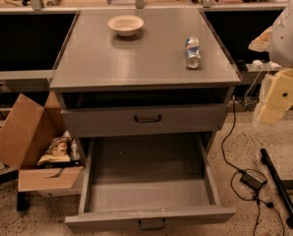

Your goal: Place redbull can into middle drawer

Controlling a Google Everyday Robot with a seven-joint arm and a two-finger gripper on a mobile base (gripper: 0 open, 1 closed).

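Observation:
The redbull can [192, 52], blue and silver, lies on its side on the right part of the grey cabinet top [136, 58]. The middle drawer [149, 181] is pulled wide open below, and its plain grey floor holds nothing. Its small dark handle shows at the bottom edge of the view. My gripper [273, 104], cream coloured under the white arm [289, 33], hangs at the right edge of the view. It is off the right side of the cabinet, higher than the can, well apart from it, and holds nothing.
A cream bowl [125, 24] sits at the back of the cabinet top. The upper drawer front [146, 118] is slightly ajar. An open cardboard box [23, 136] with snack bags [55, 151] stands on the floor at left. Cables, a power adapter [253, 179] and a black bar [281, 186] lie on the floor at right.

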